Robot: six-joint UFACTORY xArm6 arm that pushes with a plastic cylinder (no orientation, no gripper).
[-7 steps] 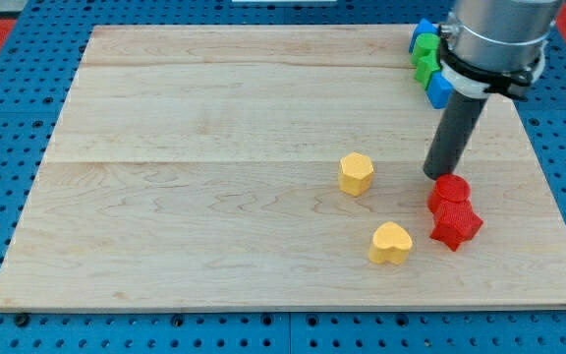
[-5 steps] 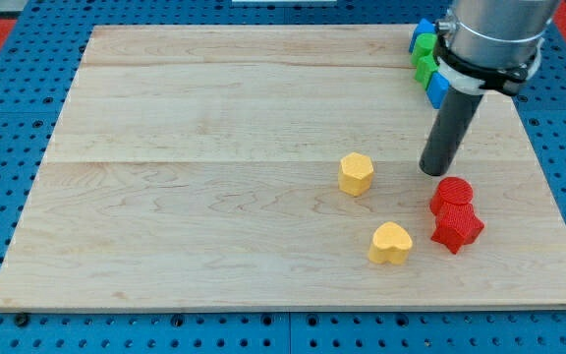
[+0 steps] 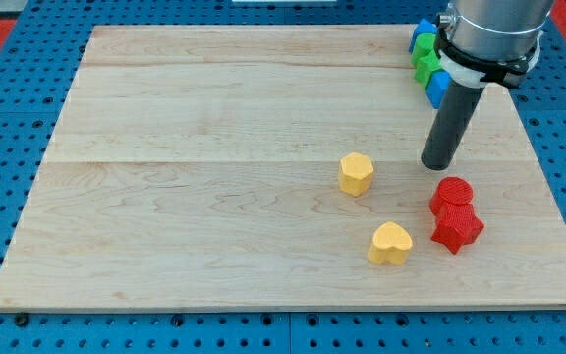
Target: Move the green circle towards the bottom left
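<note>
Green block (image 3: 424, 63) sits half-hidden behind the upright rod; my tip (image 3: 436, 165) rests below.

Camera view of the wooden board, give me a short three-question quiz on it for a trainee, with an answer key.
1. True or false: my tip touches the red round block.
2. Multiple choice: which yellow block lies nearer the view's bottom? A) the yellow heart block B) the yellow hexagon block
3. Short answer: where do the green block and the blue blocks sit?

Key:
1. False; it stands apart, above and slightly left of it in the view.
2. A
3. At the board's top right, partly hidden by the arm; the green block's shape cannot be made out.
</note>
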